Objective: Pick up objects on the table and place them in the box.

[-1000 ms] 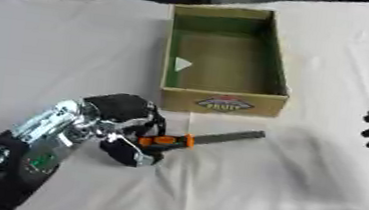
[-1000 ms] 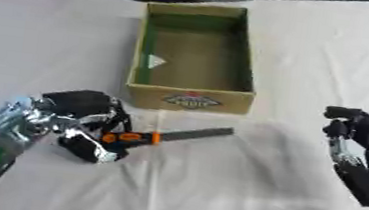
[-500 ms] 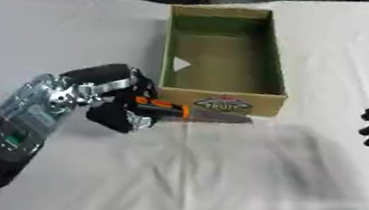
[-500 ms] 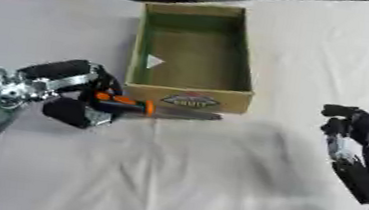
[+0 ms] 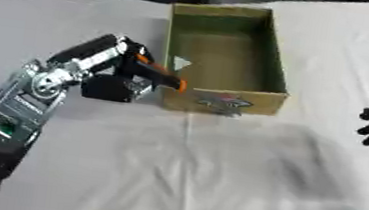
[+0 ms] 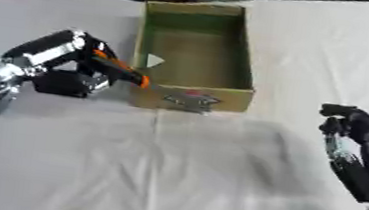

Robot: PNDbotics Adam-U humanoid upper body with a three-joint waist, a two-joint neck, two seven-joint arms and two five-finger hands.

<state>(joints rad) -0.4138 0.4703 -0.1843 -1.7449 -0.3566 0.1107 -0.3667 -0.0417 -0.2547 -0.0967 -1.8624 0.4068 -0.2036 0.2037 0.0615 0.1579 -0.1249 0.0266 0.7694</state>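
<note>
The left hand has its fingers curled around the orange-and-black handled tool, held at the near-left wall of the open brown cardboard box. The right hand is held with fingers relaxed above the white-clothed table.

The box is being kept at the table's far middle; the tool is being held just left of its near-left corner (the right hand held up far right).
</note>
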